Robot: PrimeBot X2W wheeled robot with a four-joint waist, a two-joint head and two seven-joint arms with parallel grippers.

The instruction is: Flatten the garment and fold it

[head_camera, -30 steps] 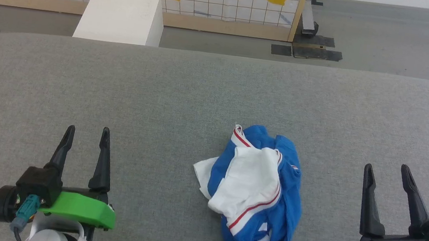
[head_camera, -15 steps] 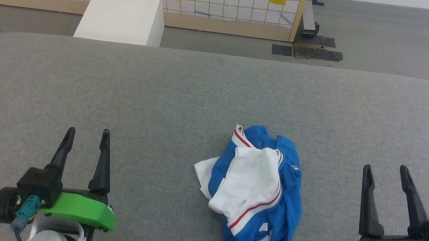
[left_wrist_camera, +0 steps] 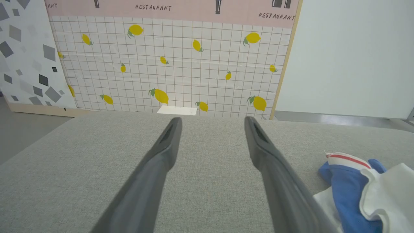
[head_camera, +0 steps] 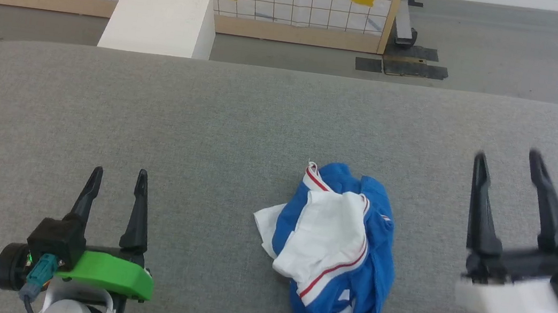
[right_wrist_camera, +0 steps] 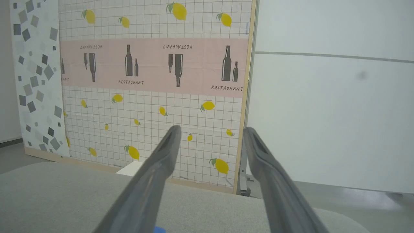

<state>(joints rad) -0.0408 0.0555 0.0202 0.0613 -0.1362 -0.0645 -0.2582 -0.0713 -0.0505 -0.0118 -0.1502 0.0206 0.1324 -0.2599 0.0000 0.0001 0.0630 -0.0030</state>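
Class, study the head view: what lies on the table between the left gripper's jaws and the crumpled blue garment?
That stretch is bare: only grey table separates the left gripper from the garment, as the head view shows.

Crumpled blue-and-white cloth garment (head_camera: 336, 250), smooth knit, on matt, coarse-woven grey fabric table (head_camera: 241, 114); left gripper (head_camera: 119, 171): matt dark plastic.

Right gripper (head_camera: 507, 155) risen, fingertips now farther up head view, motion-blurred.
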